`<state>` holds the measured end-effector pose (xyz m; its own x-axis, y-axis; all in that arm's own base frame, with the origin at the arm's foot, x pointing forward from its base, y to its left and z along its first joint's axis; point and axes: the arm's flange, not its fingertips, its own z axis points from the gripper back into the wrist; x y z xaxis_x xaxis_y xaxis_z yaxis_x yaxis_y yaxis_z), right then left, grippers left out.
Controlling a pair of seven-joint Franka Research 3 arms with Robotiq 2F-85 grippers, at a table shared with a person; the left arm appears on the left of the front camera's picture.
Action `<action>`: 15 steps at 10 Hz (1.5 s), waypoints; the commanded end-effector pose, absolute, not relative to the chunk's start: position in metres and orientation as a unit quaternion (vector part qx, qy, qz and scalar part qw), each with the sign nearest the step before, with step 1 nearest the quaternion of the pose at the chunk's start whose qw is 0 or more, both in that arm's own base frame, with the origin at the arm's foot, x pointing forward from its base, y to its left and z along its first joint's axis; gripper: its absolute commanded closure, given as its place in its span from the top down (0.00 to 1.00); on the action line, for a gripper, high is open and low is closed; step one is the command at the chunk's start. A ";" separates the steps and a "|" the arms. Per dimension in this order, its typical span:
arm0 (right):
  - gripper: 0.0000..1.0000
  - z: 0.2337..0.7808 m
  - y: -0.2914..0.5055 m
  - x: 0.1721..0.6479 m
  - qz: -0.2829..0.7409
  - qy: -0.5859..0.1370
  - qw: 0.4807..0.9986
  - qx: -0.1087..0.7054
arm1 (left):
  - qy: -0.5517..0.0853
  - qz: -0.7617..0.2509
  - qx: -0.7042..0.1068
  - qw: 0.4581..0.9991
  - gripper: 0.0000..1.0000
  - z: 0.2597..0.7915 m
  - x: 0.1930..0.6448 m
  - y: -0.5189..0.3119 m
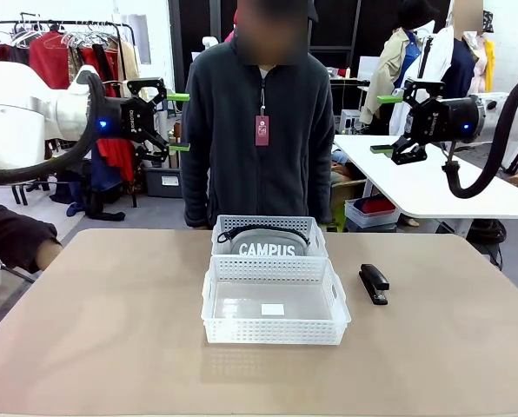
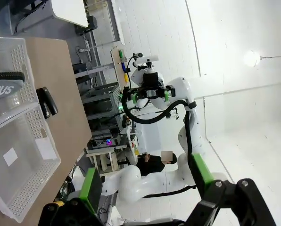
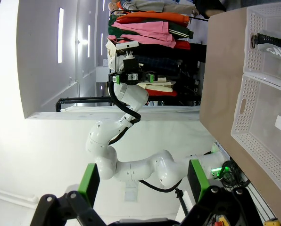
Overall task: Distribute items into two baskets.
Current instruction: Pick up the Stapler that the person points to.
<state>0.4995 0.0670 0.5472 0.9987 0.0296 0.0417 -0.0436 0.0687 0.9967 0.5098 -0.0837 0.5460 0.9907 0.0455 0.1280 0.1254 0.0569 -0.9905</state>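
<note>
The left arm (image 1: 16, 113) is fat, round and white. A thick black cable (image 1: 42, 169) curls off each wrist. The left gripper (image 1: 179, 122) and right gripper (image 1: 384, 123) are black with green pads (image 1: 178, 97). Each has a small blue light (image 1: 101, 123). Tiny white letters (image 1: 134, 114), maybe a maker's name, sit on the left gripper.

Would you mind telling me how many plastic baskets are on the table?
2. The near basket sits mid-table on the robot's side; the far basket stands right behind it, holding the grey pouch.

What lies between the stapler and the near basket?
Nothing: in the front view, only a narrow strip of bare table separates the stapler from the near basket.
</note>
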 end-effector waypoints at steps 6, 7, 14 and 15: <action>1.00 0.549 0.067 0.499 0.026 -0.005 0.732 0.681 | -0.063 -0.024 -0.693 0.718 1.00 0.547 0.508 -0.084; 1.00 0.549 0.067 0.499 0.026 -0.005 0.732 0.681 | -0.063 -0.024 -0.693 0.718 1.00 0.547 0.508 -0.084; 1.00 0.549 0.067 0.499 0.026 -0.005 0.732 0.681 | -0.063 -0.024 -0.693 0.718 1.00 0.547 0.508 -0.084; 1.00 0.549 0.067 0.499 0.026 -0.005 0.732 0.681 | -0.063 -0.024 -0.693 0.718 1.00 0.547 0.508 -0.084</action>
<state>0.4995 0.0670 0.5472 0.9987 0.0296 0.0417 -0.0436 0.0687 0.9967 0.5098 -0.0837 0.5460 0.9907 0.0455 0.1279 0.1252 0.0568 -0.9905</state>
